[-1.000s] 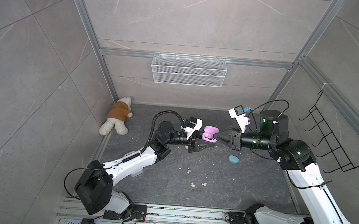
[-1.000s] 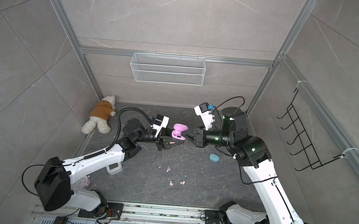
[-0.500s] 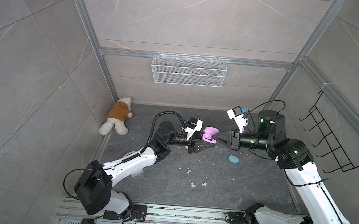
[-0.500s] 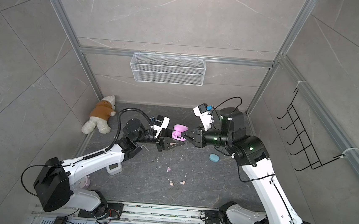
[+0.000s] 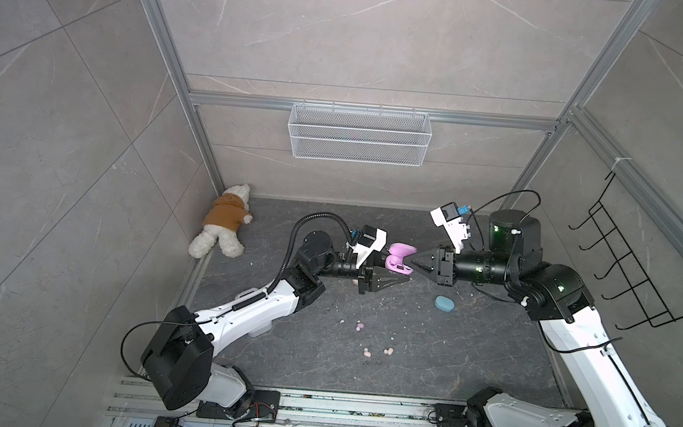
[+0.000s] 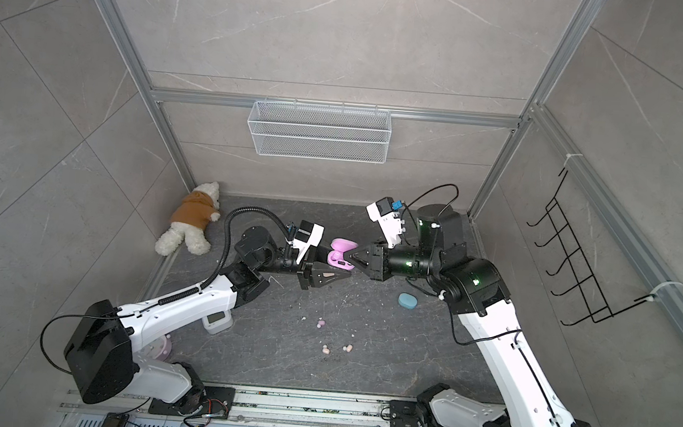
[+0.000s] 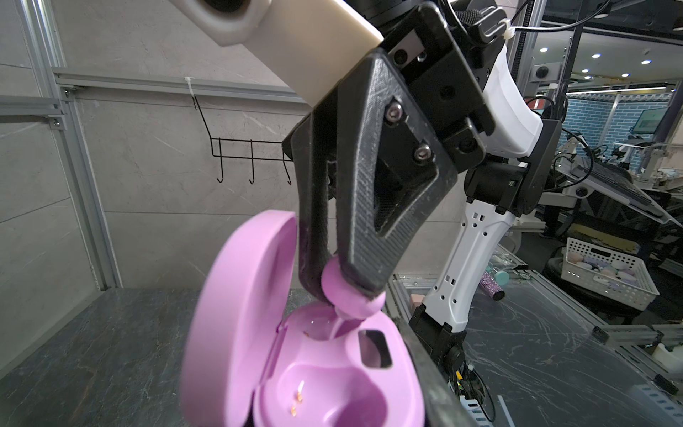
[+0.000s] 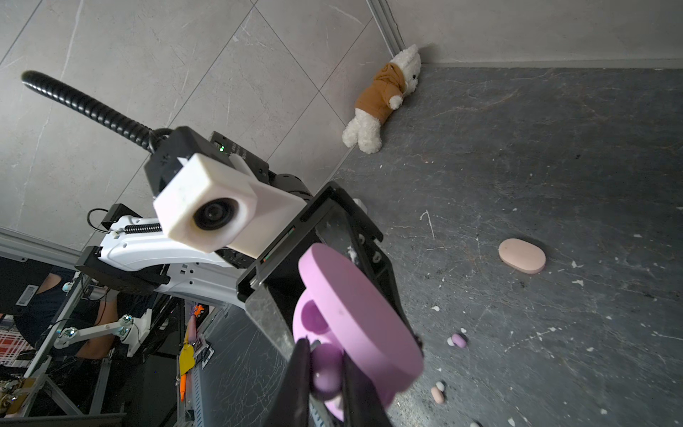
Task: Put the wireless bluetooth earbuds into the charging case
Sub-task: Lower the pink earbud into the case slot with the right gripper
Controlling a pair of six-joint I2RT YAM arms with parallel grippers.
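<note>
The right gripper [image 5: 413, 265] is clamped on one lilac earbud [image 8: 325, 371], pinched between the tips of both fingers. Directly ahead of those tips lies the lilac charging case [image 7: 332, 384], its lid hinged open and standing to one side. The left gripper [image 5: 398, 271] grips the case across its base, with its fingers closed on it. In the left wrist view the earbud sits over the well farther from that camera, narrow end pointing into the well; whether it touches the rim cannot be determined. The nearer well, with its gold contacts, is empty. The coming move therefore appears to run along the right gripper's own axis, toward the case. The right arm alone carries the part, and the left arm serves as the fixture. Both forearms are held roughly level above the table [image 5: 466, 358], tips meeting head-on. Below them on the table lie loose earbuds [image 5: 359, 327], lilac-pink and peach, and a closed blue case [image 5: 444, 303]. A plush bear [image 5: 222, 226] lies in the far corner.
</note>
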